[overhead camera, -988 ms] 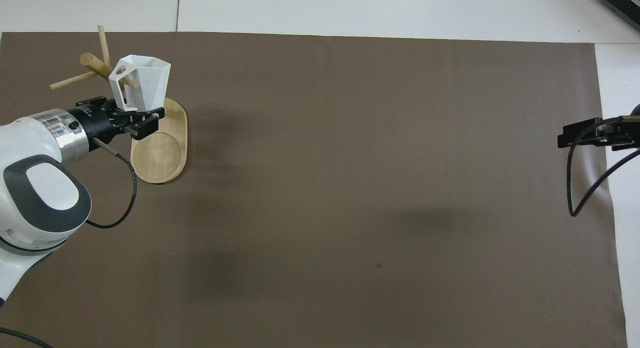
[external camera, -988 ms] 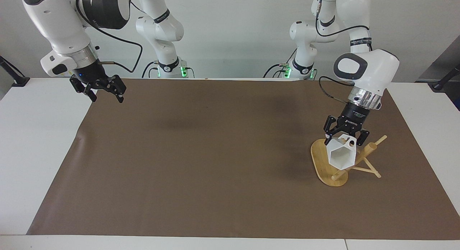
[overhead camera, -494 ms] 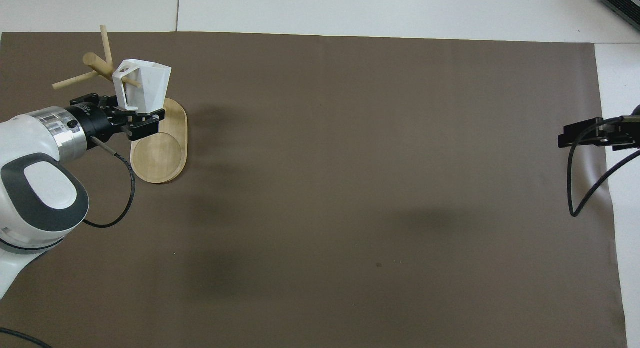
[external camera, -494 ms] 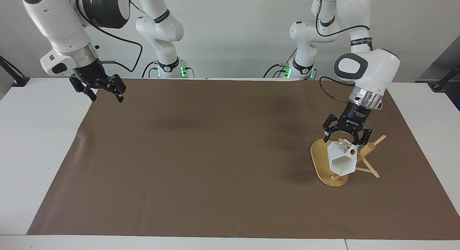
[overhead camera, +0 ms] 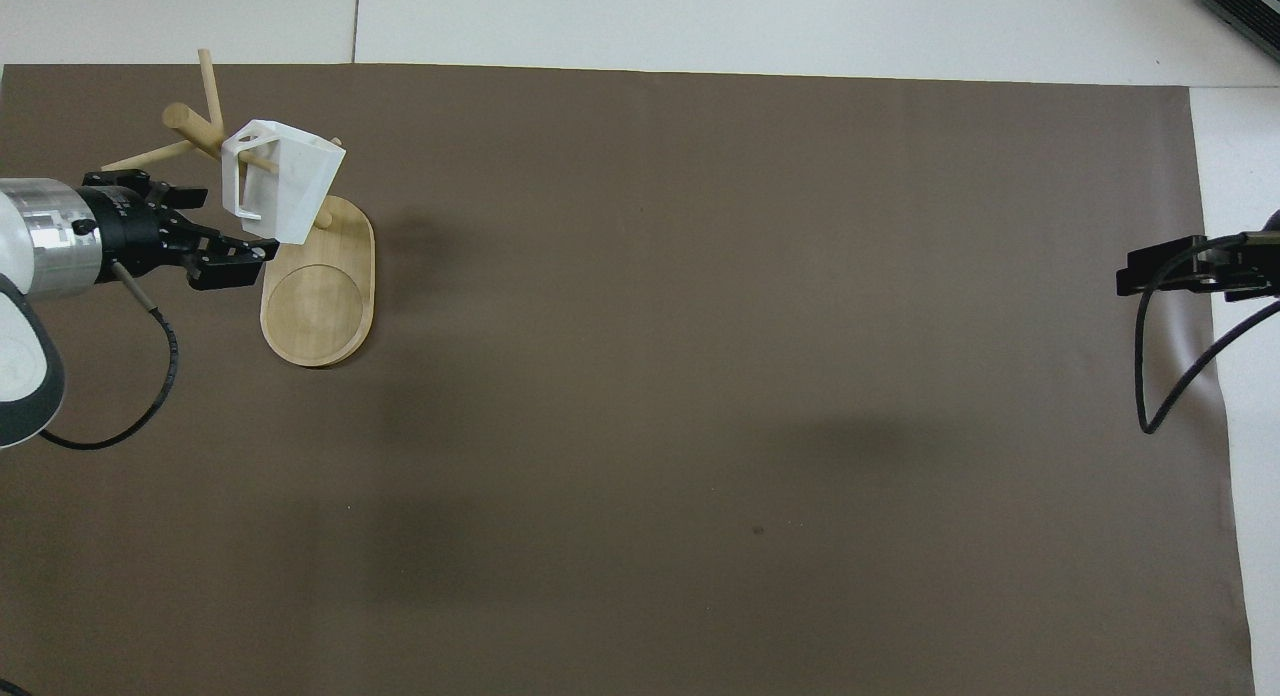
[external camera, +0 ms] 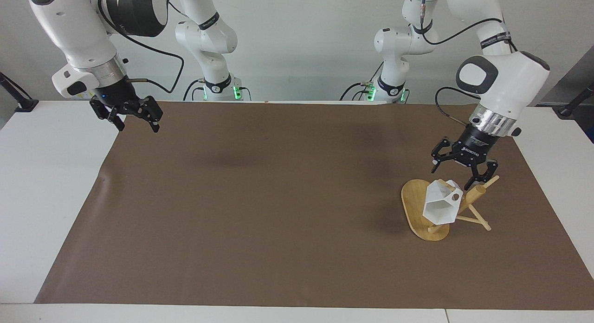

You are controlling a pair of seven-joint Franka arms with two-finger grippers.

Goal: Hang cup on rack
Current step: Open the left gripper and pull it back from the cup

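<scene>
The white faceted cup (external camera: pixel 441 207) hangs tilted on a thin peg of the bamboo rack (external camera: pixel 413 203), the peg passing through its handle hole. In the overhead view the cup (overhead camera: pixel 295 181) is over the oval base of the rack (overhead camera: pixel 320 306). My left gripper (external camera: pixel 459 173) is open and empty, raised just above the cup and the rack's post, clear of both; it also shows in the overhead view (overhead camera: pixel 228 222). My right gripper (external camera: pixel 139 126) is open and empty and waits over the mat's edge at the right arm's end.
A brown mat (external camera: pixel 278 197) covers most of the white table (external camera: pixel 51 184). A black cable loops from the right gripper (overhead camera: pixel 1150 271) in the overhead view.
My left gripper opened and let go of the cup, then rose and drew back toward the left arm's end. The cup settled lower on the peg. The right arm has not moved.
</scene>
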